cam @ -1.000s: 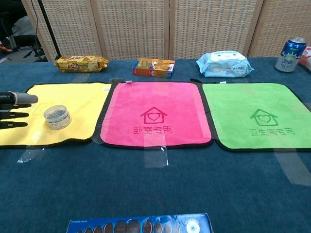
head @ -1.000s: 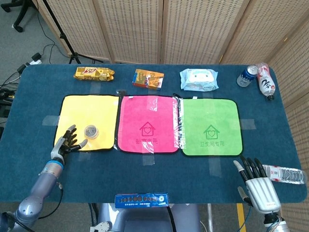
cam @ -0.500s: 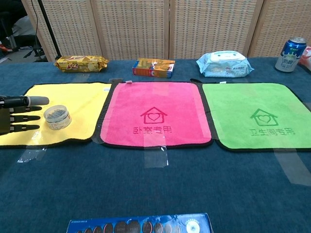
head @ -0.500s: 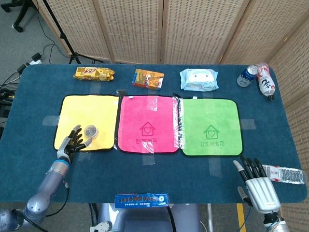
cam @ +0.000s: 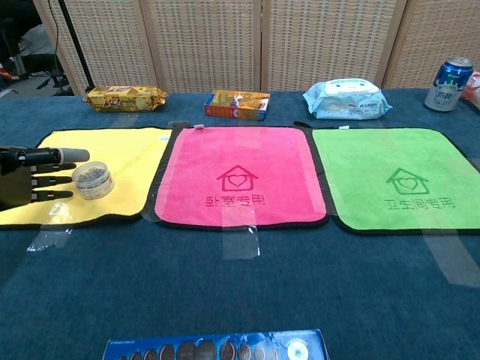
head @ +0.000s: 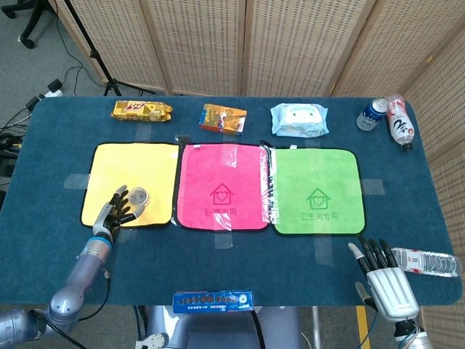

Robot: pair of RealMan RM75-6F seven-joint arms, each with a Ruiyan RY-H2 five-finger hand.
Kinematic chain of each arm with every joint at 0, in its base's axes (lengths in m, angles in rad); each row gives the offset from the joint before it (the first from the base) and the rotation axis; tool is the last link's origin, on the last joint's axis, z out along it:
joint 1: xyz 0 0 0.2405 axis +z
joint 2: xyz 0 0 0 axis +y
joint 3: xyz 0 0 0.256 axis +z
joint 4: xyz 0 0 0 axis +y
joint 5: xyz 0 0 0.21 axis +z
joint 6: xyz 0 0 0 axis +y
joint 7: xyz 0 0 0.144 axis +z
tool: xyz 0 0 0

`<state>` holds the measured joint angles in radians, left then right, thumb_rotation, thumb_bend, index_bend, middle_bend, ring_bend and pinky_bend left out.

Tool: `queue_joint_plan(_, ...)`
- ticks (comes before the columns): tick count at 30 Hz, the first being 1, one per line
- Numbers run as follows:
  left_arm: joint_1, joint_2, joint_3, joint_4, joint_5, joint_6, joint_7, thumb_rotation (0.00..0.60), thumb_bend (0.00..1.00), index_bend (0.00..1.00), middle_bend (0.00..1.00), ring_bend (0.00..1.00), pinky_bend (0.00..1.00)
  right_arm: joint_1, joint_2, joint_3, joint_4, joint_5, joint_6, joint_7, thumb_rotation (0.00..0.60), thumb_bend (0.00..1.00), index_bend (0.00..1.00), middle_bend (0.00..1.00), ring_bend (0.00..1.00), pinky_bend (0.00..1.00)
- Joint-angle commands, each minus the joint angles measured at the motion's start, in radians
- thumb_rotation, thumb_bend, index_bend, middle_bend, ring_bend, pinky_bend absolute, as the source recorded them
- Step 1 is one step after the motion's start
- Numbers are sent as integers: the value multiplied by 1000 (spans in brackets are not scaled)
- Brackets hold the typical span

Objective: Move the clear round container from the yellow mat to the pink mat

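- Nearest me, a long blue strip printed with a row of round discs (head: 213, 300) lies at the front edge of the dark blue felt table (head: 240, 265).
- My right hand (head: 383, 278) hovers at the near right corner, fingers spread and holding nothing, beside a clear plastic bottle (head: 429, 262) lying flat.
- My left hand (cam: 30, 177) has its fingers extended and apart; the fingertips reach the clear round container (cam: 93, 180), though I cannot tell if they touch it.
- That container sits on the yellow cloth mat (head: 134, 171), just front-right of its middle.
- The pink cloth mat (cam: 238, 177) and the green cloth mat (cam: 391, 178) each carry a house-and-heart mark with Chinese characters, seen upright.
- Clear tape holds the mats down.
- Along the far edge: a yellow snack packet (cam: 124, 97), an orange box (cam: 237, 105), a pale blue wipes pack (cam: 346, 99), a blue drink can (cam: 448, 85).
- Woven wicker screens (cam: 210, 41) close the room behind.
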<state>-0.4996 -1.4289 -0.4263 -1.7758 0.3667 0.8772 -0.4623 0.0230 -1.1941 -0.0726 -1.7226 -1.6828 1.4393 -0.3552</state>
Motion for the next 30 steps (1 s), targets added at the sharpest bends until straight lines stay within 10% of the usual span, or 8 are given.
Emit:
queue_joint_plan(1,-7,-9,-4,6,-4,5,10,600,326,0,0,0,0,1,-1,0,1,2,-2,-1,600,414,50,0,0,7)
queue_joint_plan(30,-103,-100,-31,11,-60,63,147,600,329,0,0,0,0,7,-10,-1,8,9,-11,1,600,414,50,0,0,7)
